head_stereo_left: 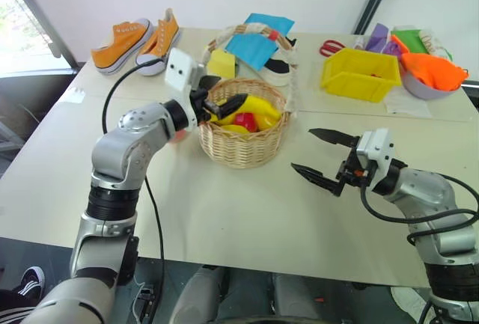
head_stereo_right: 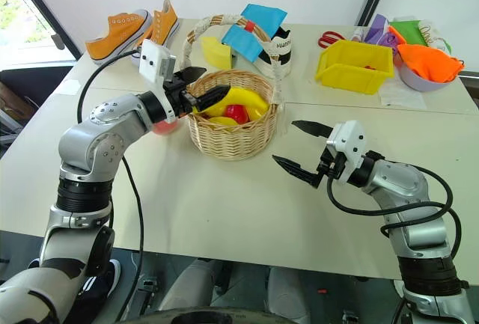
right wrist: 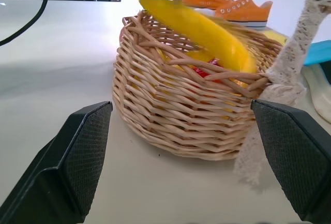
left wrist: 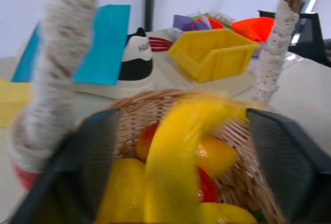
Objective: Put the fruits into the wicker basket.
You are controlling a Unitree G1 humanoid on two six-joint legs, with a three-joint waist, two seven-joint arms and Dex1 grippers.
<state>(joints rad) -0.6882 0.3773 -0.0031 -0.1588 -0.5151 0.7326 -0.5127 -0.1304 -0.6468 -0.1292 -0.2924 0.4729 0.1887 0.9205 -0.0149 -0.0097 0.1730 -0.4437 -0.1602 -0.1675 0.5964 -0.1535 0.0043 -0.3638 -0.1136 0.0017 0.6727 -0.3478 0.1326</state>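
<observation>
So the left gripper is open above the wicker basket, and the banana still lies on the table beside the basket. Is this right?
Not quite. The banana is not on the table: it lies in the wicker basket, over the other fruits, as the right eye view shows. The rest holds: the left gripper is open above the basket.

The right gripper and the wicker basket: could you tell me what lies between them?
Bare tabletop only, seen in the eye views and the right wrist view, separates the right gripper from the wicker basket.

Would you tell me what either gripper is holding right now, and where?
Nothing: the left gripper stands open over the wicker basket, the right gripper open and empty.
</observation>
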